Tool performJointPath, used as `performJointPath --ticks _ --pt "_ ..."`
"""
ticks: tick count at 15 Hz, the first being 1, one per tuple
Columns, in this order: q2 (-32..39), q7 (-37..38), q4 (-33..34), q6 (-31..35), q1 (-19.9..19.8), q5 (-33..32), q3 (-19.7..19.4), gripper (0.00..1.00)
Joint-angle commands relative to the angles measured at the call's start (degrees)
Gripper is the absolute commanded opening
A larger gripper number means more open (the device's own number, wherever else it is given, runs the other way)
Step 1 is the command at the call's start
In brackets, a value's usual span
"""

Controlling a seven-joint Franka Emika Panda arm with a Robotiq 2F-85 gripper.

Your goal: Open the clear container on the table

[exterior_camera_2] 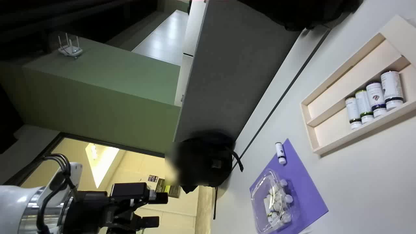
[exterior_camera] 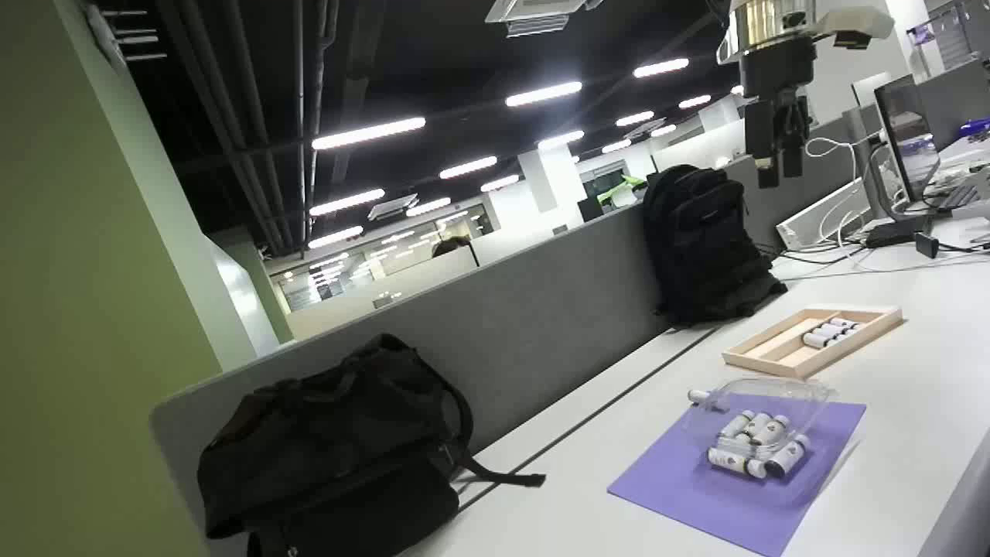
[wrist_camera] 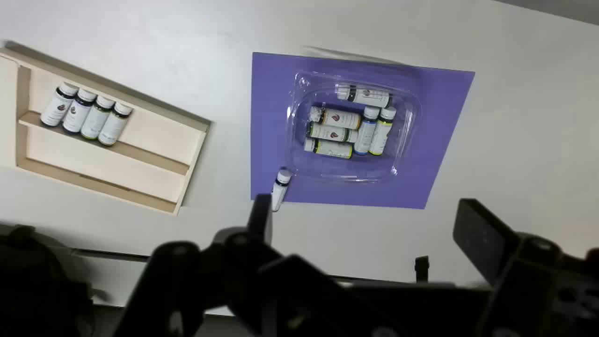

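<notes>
Clear container point(wrist_camera: 348, 168) sits on purple sheet point(wrist_camera: 435, 117)

Bottles point(wrist_camera: 341, 119) show through its walls; the sheet lies on the bench point(wrist_camera: 224, 164). The tool point(exterior_camera_2: 156, 210) hangs well above, fingers spread wide, gripping nothing. Nearby, a wooden tray point(wrist_camera: 161, 139) carries four more bottles point(wrist_camera: 84, 112).

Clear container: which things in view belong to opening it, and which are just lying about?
For the job: clear container; table; jaws, open.
Likely just lying about: wooden tray; four bottles in it; loose bottle; purple sheet; black backpack; black bag.
</notes>
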Motion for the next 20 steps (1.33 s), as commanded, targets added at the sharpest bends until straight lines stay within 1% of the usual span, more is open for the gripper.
performJointPath --ticks 1,7,8,9,10,12,15,16,18,20 --pt "0.0 0.0 0.2 -0.2 0.0 0.0 0.0 1.0" --pt "0.0 0.0 0.2 -0.2 0.0 0.0 0.0 1.0" --pt "0.9 1.6 0.1 4.3 -0.4 1.6 -0.8 1.0" --pt "2.9 2.3 0.2 7.3 -0.3 4.0 -2.4 1.0" --pt "4.4 2.5 0.2 9.3 -0.4 5.5 -3.3 1.0" --pt "9.3 1.2 0.1 15.1 0.2 10.0 -6.4 1.0" --pt "17.8 -2.4 0.0 23.9 4.5 20.5 -12.4 1.0" --pt "20.7 -4.5 -0.1 26.8 6.9 25.3 -14.8 1.0" --pt "26.0 -11.6 -0.1 30.8 12.7 35.4 -19.3 1.0" --pt "30.1 -20.4 -0.1 32.2 19.3 46.2 -24.3 1.0"
